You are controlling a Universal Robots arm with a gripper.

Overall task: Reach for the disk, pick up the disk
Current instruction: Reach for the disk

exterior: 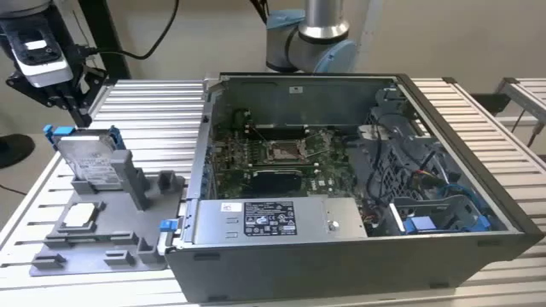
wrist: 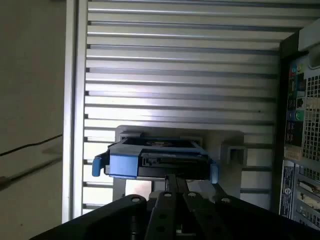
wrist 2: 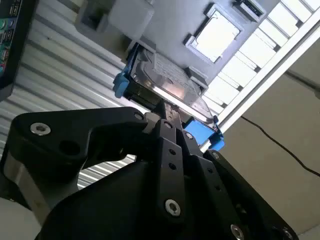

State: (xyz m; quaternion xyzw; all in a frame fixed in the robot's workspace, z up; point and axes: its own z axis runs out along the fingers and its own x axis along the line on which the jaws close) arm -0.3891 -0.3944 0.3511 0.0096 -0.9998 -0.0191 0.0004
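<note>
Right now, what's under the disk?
The disk stands on edge in a grey holder on the slatted table. The holder's posts cover its lower edge, so the surface it actually rests on is hidden.

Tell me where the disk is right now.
On the exterior view's left, the disk stands upright in the grey holder beside the open computer case, the claw close above it.

Bright, even overhead light, soft shadows only. Glare on table slats [wrist: 180, 107], chip [wrist 2: 216, 34] and disk [wrist 2: 170, 82] top. Computer case [exterior: 341, 268] interior shadowed.
</note>
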